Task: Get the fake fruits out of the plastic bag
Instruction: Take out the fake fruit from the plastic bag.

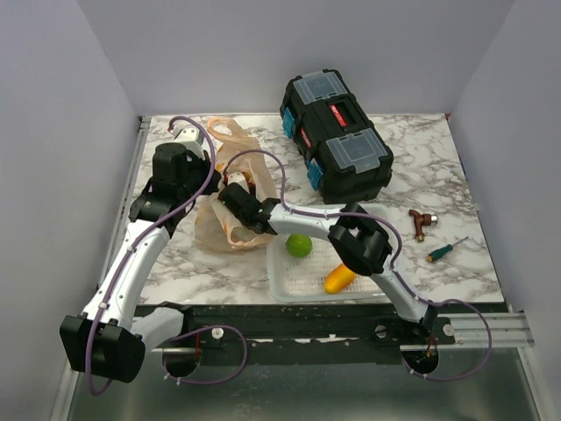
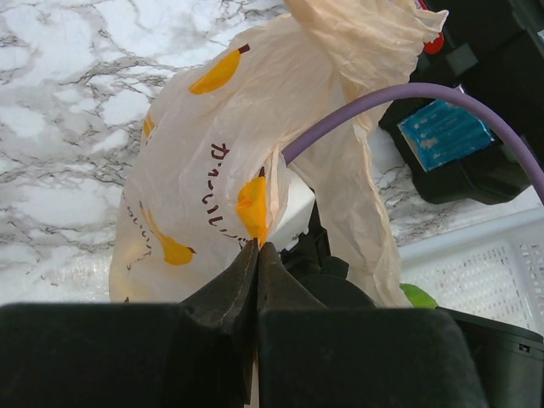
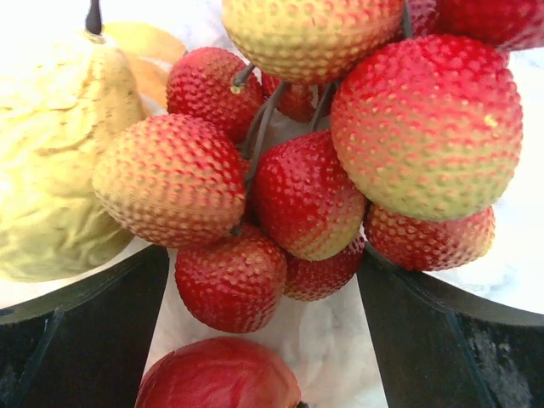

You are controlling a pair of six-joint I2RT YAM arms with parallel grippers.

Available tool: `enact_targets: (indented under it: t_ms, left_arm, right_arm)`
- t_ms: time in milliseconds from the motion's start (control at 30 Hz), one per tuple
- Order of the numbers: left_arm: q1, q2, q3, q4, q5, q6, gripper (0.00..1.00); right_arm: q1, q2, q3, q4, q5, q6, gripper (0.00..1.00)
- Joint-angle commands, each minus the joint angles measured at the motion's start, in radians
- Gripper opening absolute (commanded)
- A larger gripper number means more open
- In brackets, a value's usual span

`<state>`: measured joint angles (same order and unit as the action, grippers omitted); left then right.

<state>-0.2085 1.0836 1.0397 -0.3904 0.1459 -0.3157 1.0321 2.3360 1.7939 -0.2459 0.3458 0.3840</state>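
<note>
The peach-tan plastic bag (image 1: pixel 230 224) (image 2: pixel 212 153) lies left of centre with yellow prints on it. My left gripper (image 2: pixel 257 246) (image 1: pixel 219 178) is shut on the bag's edge, holding the mouth up. My right gripper (image 1: pixel 238 205) (image 3: pixel 263 255) reaches into the bag and stands open. A bunch of red berries (image 3: pixel 297 195) sits between its fingers (image 3: pixel 85 323), apart from the pads. A yellow lemon-like fruit (image 3: pixel 51 170) lies to the left of the bunch. A red round fruit (image 3: pixel 221 374) lies just under it. From above, the fake fruits are mostly hidden by the bag.
A white mesh basket (image 1: pixel 294 279) (image 2: pixel 484 263) right of the bag holds a green lime-like ball (image 1: pixel 299 246) (image 2: pixel 416 295) and an orange oblong fruit (image 1: pixel 340 279). A black toolbox (image 1: pixel 337 136) stands at the back. A brown fitting (image 1: pixel 421 221) and a screwdriver (image 1: pixel 445 250) lie at the right.
</note>
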Motion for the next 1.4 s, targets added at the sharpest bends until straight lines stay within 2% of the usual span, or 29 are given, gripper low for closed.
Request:
enact_targets:
  t_ms: [0,67,233,467,600,833,1000,1367]
  left_arm:
    - [0.006,0.003,0.031,-0.005,0.03,-0.008,0.0]
    - [0.006,0.0,0.032,-0.005,0.031,-0.008,0.0]
    - [0.006,-0.002,0.03,-0.003,0.03,-0.009,0.0]
    - [0.006,-0.019,0.025,0.001,0.026,-0.006,0.0]
    - [0.006,-0.027,0.025,0.002,0.031,-0.008,0.0]
    - [0.005,-0.036,0.023,0.004,0.038,-0.01,0.0]
    - [0.006,-0.038,0.022,0.005,0.04,-0.008,0.0]
    - [0.006,-0.043,0.02,0.007,0.037,-0.01,0.0]
  right_arm:
    - [-0.007,0.066,0.025,-0.056,-0.042,0.023,0.89]
    - [-0.007,0.074,0.028,-0.059,-0.042,0.024,0.81]
    - [-0.007,0.033,0.02,-0.045,-0.042,0.015,0.49]
    - [-0.007,-0.107,-0.026,0.043,-0.025,-0.009,0.22]
    - [-0.007,-0.188,-0.061,0.081,0.0,-0.007,0.13]
    - [-0.013,-0.319,-0.167,0.207,0.003,0.007,0.06]
    - [-0.023,-0.366,-0.18,0.269,-0.009,0.021,0.03]
    - [-0.028,-0.487,-0.18,0.293,-0.006,0.019,0.02]
